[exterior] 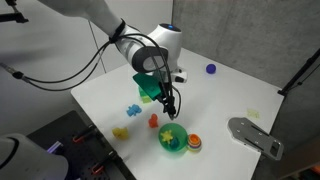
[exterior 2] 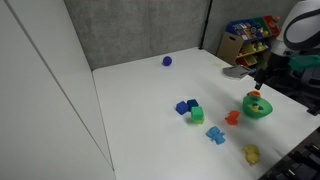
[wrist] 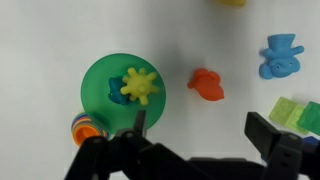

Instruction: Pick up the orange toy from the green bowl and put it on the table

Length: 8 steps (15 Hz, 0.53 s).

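Table (exterior: pixel 215 95) — white, matte, takes up most of both exterior views. The arm (exterior: pixel 100 22) reaches in over it from one side, cables running along it. A grey plate (exterior: pixel 255 135) lies near a table edge, well apart from the toys.

Green bowl (wrist: pixel 100 75) stands upright on the table. 1 yellow spiky toy (wrist: pixel 140 86) lies inside it. A round layered piece (wrist: pixel 85 125) in orange, red and yellow sits outside, right at the bowl's rim; touching or not, cannot tell.

Claw (wrist: pixel 196 125) hangs above the table, over the bowl's edge. Its 2 fingers are spread wide, with nothing between them.

Orange toy (wrist: pixel 206 85) — on the bare table, outside the bowl, near the rim but apart from it. In the wrist view it lies just ahead of the gap between the fingers.

Smaller items on the table:
- blue toy (wrist: pixel 282 55) and green block (wrist: pixel 292 112), beyond the orange toy
- blue block (exterior 2: pixel 182 107), touching the green block
- yellow toy (exterior: pixel 121 132), near a table edge
- purple ball (exterior 2: pixel 167 61), well apart from the rest
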{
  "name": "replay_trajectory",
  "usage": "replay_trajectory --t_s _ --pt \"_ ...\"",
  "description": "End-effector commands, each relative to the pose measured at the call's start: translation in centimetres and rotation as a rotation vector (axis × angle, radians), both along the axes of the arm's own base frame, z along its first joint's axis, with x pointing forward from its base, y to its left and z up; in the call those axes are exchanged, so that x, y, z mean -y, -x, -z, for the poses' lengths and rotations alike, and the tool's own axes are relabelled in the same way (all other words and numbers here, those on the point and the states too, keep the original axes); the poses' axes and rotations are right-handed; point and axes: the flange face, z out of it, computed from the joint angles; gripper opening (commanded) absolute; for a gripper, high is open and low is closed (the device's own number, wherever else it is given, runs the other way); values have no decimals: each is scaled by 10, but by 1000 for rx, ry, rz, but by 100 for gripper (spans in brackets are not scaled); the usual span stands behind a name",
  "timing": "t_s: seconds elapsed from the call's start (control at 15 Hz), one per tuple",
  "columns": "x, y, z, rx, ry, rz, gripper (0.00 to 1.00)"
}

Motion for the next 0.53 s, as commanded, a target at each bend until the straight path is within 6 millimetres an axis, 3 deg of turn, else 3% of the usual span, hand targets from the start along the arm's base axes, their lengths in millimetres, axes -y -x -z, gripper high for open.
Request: replay_trajectory --t_s 0.0,0.47 --pt "-11 4 -44 -31 79 62 100" --pt "-46 28 -132 -21 83 -14 100"
